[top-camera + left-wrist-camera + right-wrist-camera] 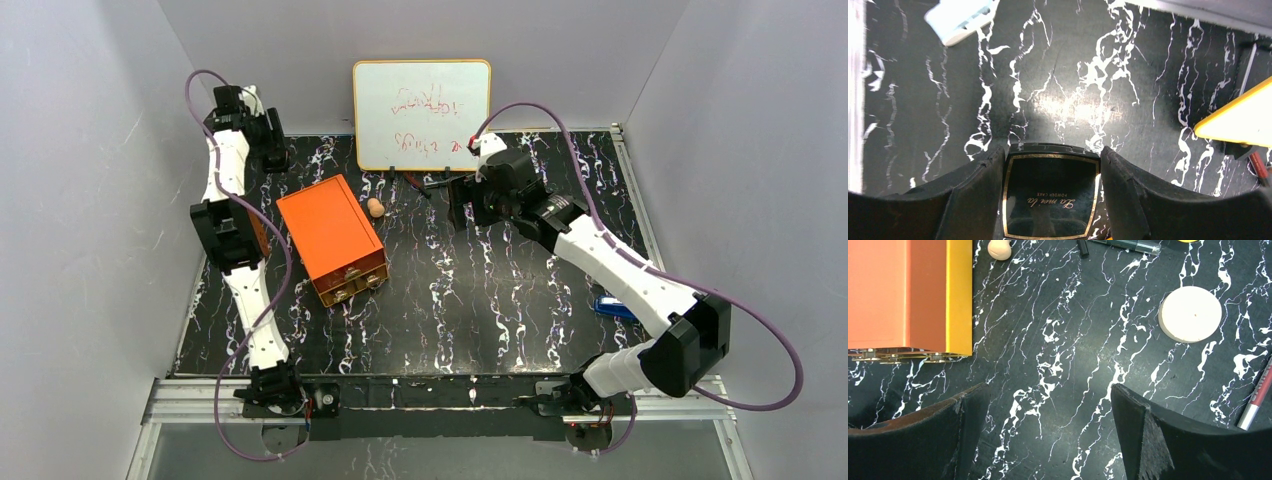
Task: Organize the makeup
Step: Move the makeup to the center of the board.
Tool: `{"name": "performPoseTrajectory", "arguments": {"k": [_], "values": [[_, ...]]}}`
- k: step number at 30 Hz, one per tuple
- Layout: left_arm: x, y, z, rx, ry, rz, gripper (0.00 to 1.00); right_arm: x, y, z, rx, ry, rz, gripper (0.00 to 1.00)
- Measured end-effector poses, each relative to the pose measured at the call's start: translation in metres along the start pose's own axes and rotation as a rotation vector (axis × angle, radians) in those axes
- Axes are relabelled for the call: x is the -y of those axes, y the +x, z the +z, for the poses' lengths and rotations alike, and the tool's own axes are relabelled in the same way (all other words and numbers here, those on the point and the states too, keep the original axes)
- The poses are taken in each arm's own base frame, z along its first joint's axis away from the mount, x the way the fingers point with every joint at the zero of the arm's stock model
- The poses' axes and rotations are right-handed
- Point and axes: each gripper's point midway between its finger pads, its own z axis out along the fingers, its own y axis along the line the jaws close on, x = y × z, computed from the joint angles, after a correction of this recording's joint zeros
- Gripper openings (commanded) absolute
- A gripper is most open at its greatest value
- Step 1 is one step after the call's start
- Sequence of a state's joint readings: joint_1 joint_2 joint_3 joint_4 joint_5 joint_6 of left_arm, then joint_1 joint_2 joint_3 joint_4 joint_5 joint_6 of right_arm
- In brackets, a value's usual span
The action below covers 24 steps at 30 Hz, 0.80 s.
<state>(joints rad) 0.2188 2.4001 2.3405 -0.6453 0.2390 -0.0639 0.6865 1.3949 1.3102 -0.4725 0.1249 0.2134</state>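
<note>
Left gripper (1051, 152): clamped on black square compact (1050, 200), lower centre of frame. Right gripper (1048, 390): spread wide, grasping nothing; peach disc (1190, 314) upper right, orange box (898, 290) upper left.

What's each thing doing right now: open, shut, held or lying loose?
left gripper: shut on the black powder compact.
black powder compact: lid closed, gripped.
right gripper: open, empty.
orange drawer box: drawers look shut.
egg-shaped sponge: lying loose near the box.
round disc: lying flat, untouched.
red pencil: lying loose.
</note>
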Motion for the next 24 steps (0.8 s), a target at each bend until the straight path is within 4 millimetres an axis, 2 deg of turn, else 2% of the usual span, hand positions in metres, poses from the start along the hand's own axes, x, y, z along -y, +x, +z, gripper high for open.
{"name": "performPoseTrajectory", "arguments": {"k": [6,9,10,12,15,19,22,24], "values": [[0.001,-0.029,-0.031,0.078,-0.039,0.009,0.0,0.002,0.006,-0.009,0.007,0.002,0.002,0.98],[0.01,-0.046,-0.056,0.126,-0.029,0.007,0.0,0.003,0.011,-0.009,-0.004,0.004,0.005,0.98],[0.016,-0.055,-0.073,0.16,-0.021,0.009,0.0,0.003,0.013,-0.008,-0.008,0.004,0.008,0.98],[0.025,-0.064,-0.094,0.195,-0.011,0.017,0.0,0.003,0.015,-0.007,-0.014,0.002,0.013,0.98],[0.049,-0.08,-0.132,0.264,0.013,0.049,0.0,0.001,0.015,-0.007,-0.015,-0.007,0.02,0.98],[0.097,-0.096,-0.177,0.356,0.081,0.112,0.0,-0.002,0.016,-0.008,-0.018,-0.021,0.025,0.98],[0.132,-0.095,-0.199,0.383,0.136,0.153,0.0,-0.003,0.017,-0.007,-0.02,-0.027,0.031,0.98],[0.154,-0.087,-0.206,0.38,0.172,0.18,0.0,-0.003,0.02,-0.007,-0.026,-0.026,0.038,0.98]]}}
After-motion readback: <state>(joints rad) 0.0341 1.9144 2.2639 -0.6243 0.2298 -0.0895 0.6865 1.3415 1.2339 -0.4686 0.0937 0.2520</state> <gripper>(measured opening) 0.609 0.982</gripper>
